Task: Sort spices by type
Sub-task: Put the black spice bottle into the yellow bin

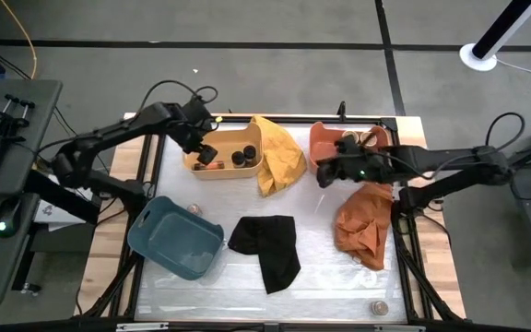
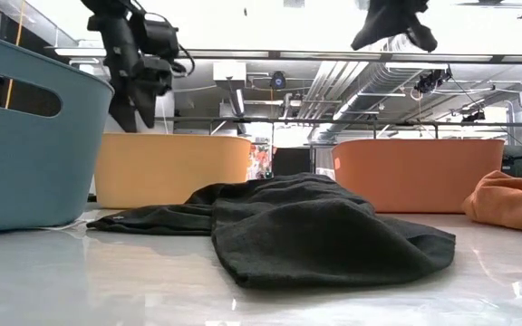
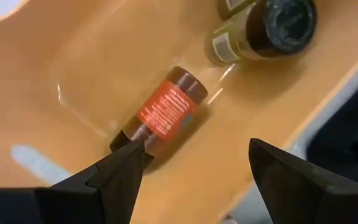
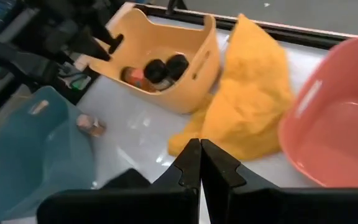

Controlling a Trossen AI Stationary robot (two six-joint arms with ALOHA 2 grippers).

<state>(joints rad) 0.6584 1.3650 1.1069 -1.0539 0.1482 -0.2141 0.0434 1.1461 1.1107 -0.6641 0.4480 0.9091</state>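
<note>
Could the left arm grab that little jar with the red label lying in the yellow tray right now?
Probably yes. The left gripper hangs over the yellow tray with its fingers open, and the red-labelled jar lies on its side just below them. Nothing covers it; the dark-lidded jars sit apart from it.

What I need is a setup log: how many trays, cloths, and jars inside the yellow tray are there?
Trays: 3 (yellow tray, coral tray, blue tray)
Cloths: 3 (yellow cloth, black cloth, rust-orange cloth)
Jars in the yellow tray: 3 (red-labelled jar, first dark-lidded jar, second dark-lidded jar)
Total: 9
</note>
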